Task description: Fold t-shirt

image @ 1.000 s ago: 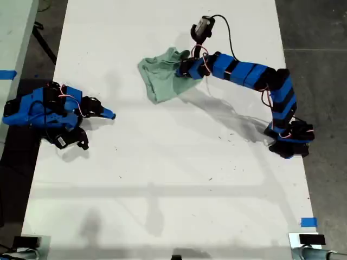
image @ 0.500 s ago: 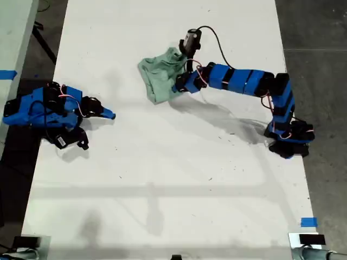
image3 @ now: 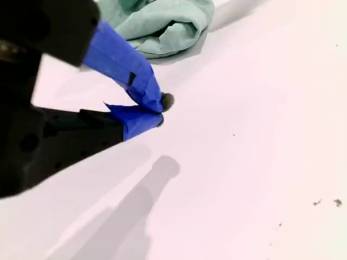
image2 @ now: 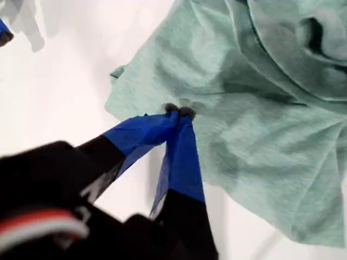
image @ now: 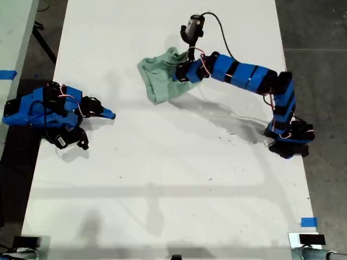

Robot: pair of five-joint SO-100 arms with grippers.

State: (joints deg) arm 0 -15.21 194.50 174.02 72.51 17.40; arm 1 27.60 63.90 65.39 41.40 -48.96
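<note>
The pale mint-green t-shirt (image: 157, 76) lies crumpled in a heap on the white table (image: 179, 179), toward the far middle of the exterior view. My first gripper (image: 179, 76) reaches in from the exterior view's right and hovers just over the cloth. In the first wrist view its blue fingertips (image2: 179, 112) are shut together above the t-shirt (image2: 260, 124), with no fabric visibly pinched. My second gripper (image: 111, 115) rests low at the exterior view's left, shut (image3: 160, 111) and empty, with the t-shirt (image3: 157, 24) some way beyond it.
The first arm's base (image: 287, 138) stands at the table's edge on the exterior view's right. Blue tape marks sit near the front corner on the exterior view's right (image: 308, 222) and on a neighbouring surface at its left (image: 6, 74). Dark floor surrounds the table.
The first arm dipped toward the shirt's near edge half a second ago, then rose and swung back over the cloth. The shirt's shape is much the same. The second arm has not moved.
</note>
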